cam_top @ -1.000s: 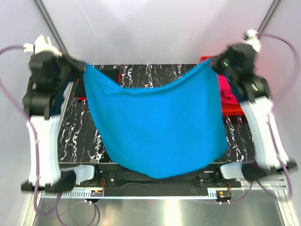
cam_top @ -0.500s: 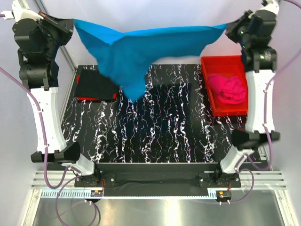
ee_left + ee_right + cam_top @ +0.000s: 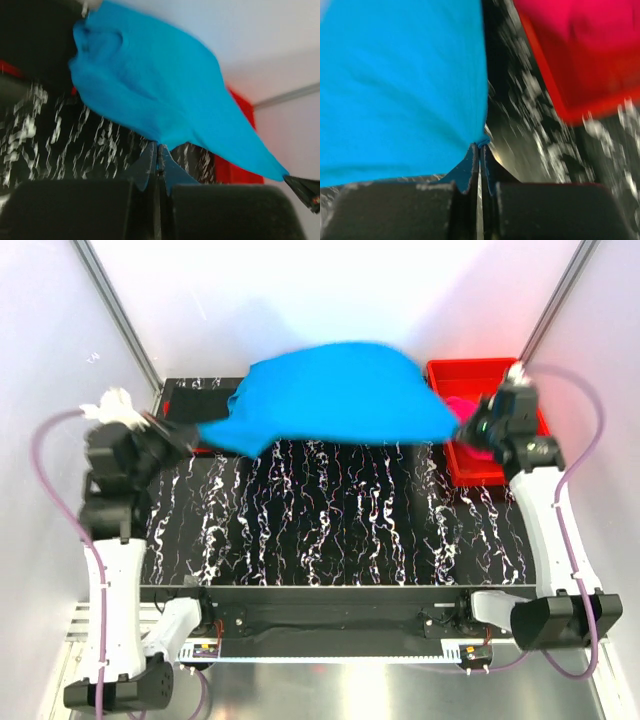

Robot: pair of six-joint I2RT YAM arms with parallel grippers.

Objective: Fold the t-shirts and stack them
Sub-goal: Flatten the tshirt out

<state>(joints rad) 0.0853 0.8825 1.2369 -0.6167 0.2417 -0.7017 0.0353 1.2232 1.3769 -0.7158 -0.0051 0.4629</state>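
The turquoise-blue t-shirt (image 3: 335, 395) hangs spread in the air over the far half of the table, held at two corners. My left gripper (image 3: 200, 432) is shut on its left corner; the left wrist view shows the cloth (image 3: 150, 85) pinched at the fingertips. My right gripper (image 3: 462, 430) is shut on its right corner, and the cloth (image 3: 400, 85) fills the left half of the right wrist view. The hot pink t-shirt (image 3: 462, 405) lies in the red bin, partly hidden by my right gripper; it also shows in the right wrist view (image 3: 575, 30). The black folded t-shirt (image 3: 200, 400) lies at the far left, partly covered.
The red plastic bin (image 3: 480, 370) stands at the far right corner of the black marbled table (image 3: 330, 530). Metal frame posts rise at both far corners.
Both arms have swung the blue shirt up high and then down and forward; it now billows low over the far half of the table, both grippers still shut on its corners.
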